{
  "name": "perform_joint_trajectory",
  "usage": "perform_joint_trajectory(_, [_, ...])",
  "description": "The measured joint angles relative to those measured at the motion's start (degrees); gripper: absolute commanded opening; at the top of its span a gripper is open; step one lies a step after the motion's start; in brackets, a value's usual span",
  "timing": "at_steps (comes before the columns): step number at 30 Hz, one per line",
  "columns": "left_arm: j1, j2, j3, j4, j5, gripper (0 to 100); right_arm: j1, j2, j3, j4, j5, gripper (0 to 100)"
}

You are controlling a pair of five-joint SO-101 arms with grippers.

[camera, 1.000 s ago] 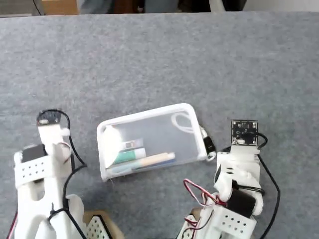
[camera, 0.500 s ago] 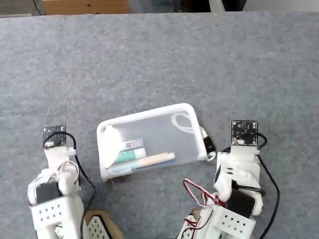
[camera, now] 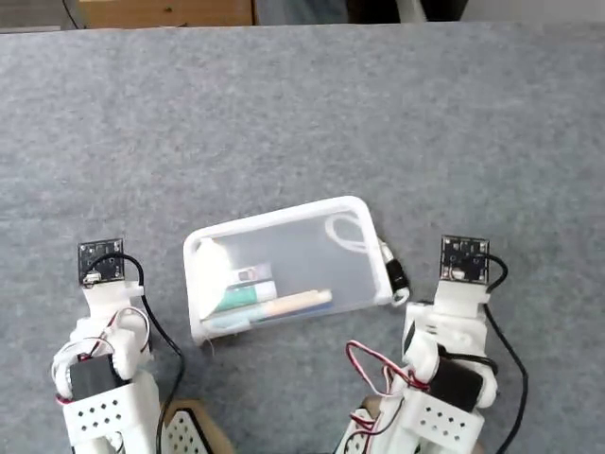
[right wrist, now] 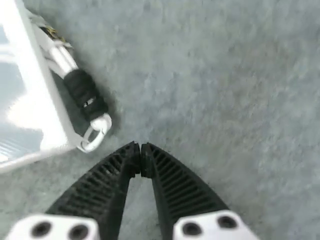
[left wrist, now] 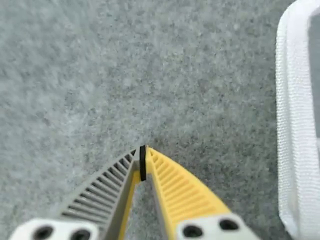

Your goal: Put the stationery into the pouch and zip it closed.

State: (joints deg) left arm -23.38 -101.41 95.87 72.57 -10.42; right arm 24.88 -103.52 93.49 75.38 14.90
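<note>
A: In the middle of the grey surface [camera: 302, 113], what is lying there?

B: A translucent white pouch [camera: 284, 265], flat and slightly askew, between the two arms. The stationery [camera: 269, 303] shows through its wall: a green-bodied marker, a pale pen or pencil and a small light block, all gathered along the edge nearest the arms.

A: Is it zipped?

B: It looks closed, though the seam itself is hard to read from above. The zip pull [right wrist: 85, 100], a black cord ending in a white ring, hangs off the pouch's end beside the right arm.

A: And the fingers?

B: The left gripper [left wrist: 142, 156] has its fingers pressed together on nothing, over bare surface just beside the pouch's other end. The right gripper [right wrist: 140, 152] is the same, tips meeting and empty, close to the white ring but not touching it.

A: What could go wrong from here?

B: If the zip is short of its stop, a tug on the cord would likely drag the whole light pouch across the surface, since nothing pins the far end. A stray nudge from either arm could also tilt it and let a pen slide towards any gap.
</note>
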Motion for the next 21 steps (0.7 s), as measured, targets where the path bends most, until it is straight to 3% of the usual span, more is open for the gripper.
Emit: perform_joint_trajectory(21, [0.0, -0.8, 0.4, 0.0, 0.0, 3, 0.7, 0.0, 2.2, -0.2, -0.7, 1.4])
